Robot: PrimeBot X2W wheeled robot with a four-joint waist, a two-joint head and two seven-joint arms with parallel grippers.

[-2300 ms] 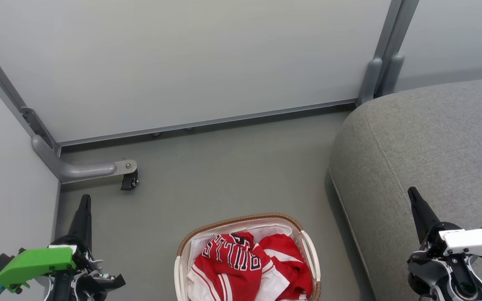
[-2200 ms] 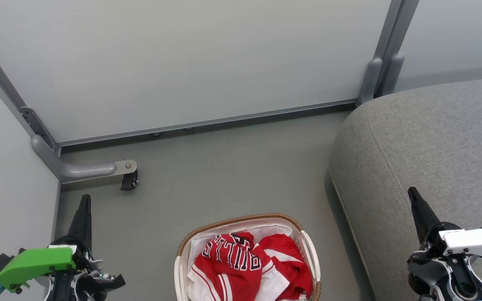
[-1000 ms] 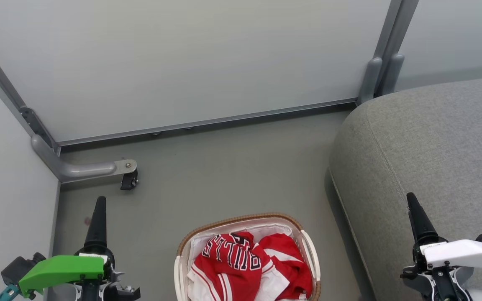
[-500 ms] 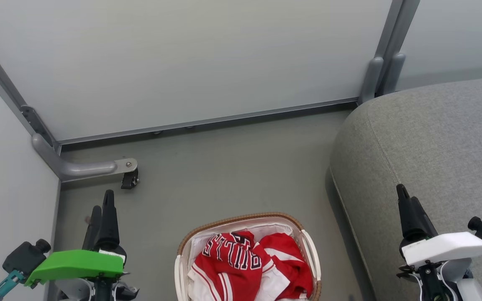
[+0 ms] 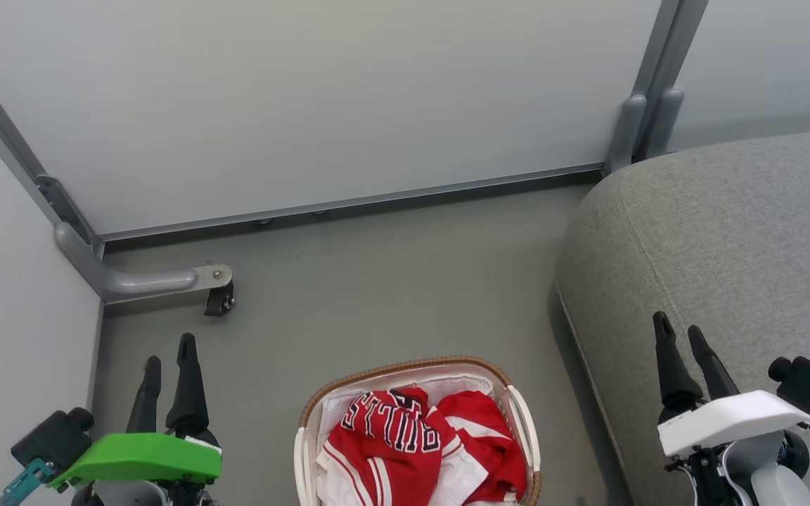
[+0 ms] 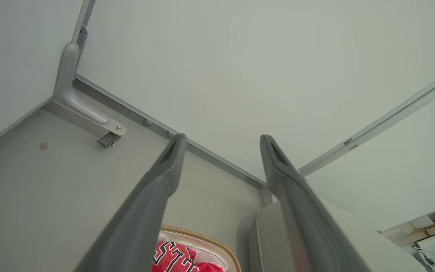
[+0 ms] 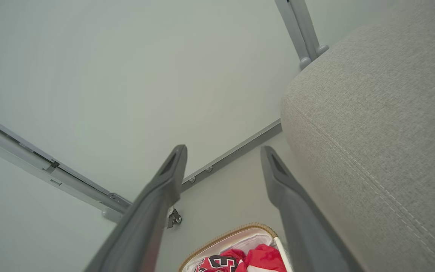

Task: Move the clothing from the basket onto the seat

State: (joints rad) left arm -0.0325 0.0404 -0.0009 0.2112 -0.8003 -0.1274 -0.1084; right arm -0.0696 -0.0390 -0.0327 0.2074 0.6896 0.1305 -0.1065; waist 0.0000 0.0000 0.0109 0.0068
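The red clothing [image 5: 419,446] with white trim and "BULLS" lettering lies crumpled in the white basket [image 5: 405,368], whose brown woven rim sits on the floor at the bottom centre. The grey seat [image 5: 728,239] fills the right side. My left gripper [image 5: 170,349] stands open over the floor left of the basket, with nothing between its fingers. My right gripper [image 5: 679,329] is open over the seat's front edge, right of the basket. The left wrist view looks past the left gripper [image 6: 221,138] at the clothing [image 6: 172,257]; the right wrist view shows the right gripper [image 7: 223,149], the basket [image 7: 236,232] and the seat [image 7: 372,113].
Pale partition walls [image 5: 306,105] close off the back and left. A grey metal foot with a small black caster [image 5: 219,301] juts onto the floor at the left. A grey post [image 5: 640,91] stands at the seat's back corner. Grey floor [image 5: 377,281] lies beyond the basket.
Both arms have rolled at the wrist, so each gripper now shows two spread fingers instead of one edge-on. The left gripper has shifted a little right. Clothing and basket have not moved.
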